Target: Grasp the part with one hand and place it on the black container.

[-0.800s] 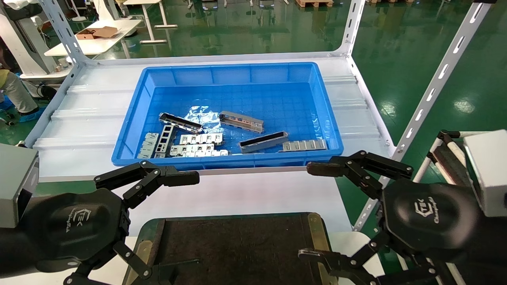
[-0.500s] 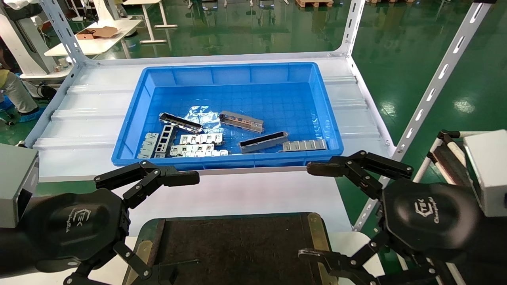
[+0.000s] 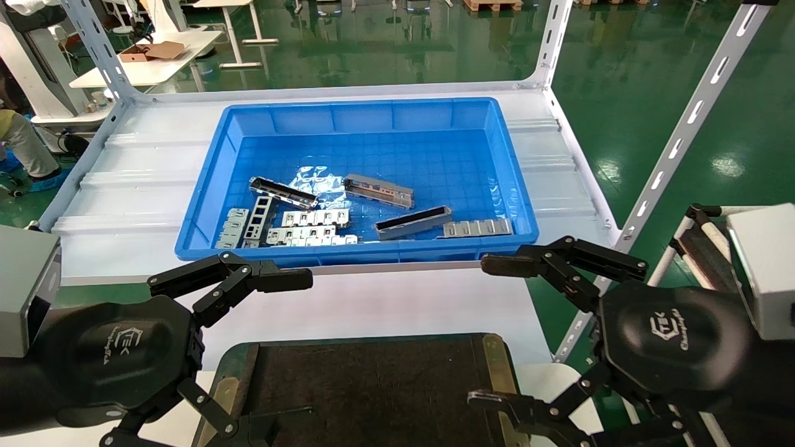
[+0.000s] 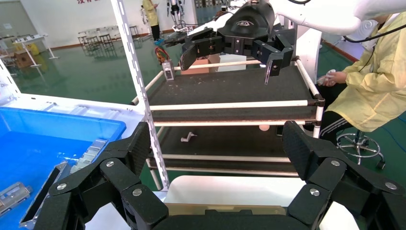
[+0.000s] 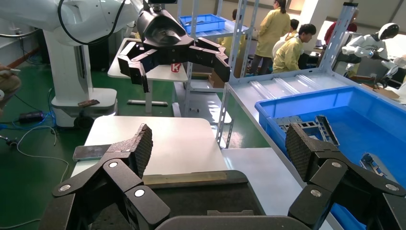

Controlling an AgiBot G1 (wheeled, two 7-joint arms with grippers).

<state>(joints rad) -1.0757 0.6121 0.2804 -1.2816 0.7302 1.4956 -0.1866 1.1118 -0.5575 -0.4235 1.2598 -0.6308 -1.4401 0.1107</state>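
The part (image 3: 379, 189), a narrow grey channel bracket with cutouts, lies in the middle of the blue bin (image 3: 372, 115) among other metal pieces. The black container (image 3: 372, 385), a flat dark tray with olive rim strips, sits close below me with nothing on it. My left gripper (image 3: 276, 354) hovers open over the tray's left edge, and my right gripper (image 3: 494, 332) hovers open over its right edge. Both are short of the bin and hold nothing. The wrist views show the left gripper (image 4: 218, 148) and the right gripper (image 5: 220, 146) with jaws wide apart.
Also in the bin are a channel with a black inside (image 3: 412, 222) and flat silver tabbed strips (image 3: 310, 226). The bin rests on a white shelf (image 3: 124, 186) framed by slotted uprights (image 3: 683, 124). A black-shelved cart (image 4: 230, 88) stands to the right.
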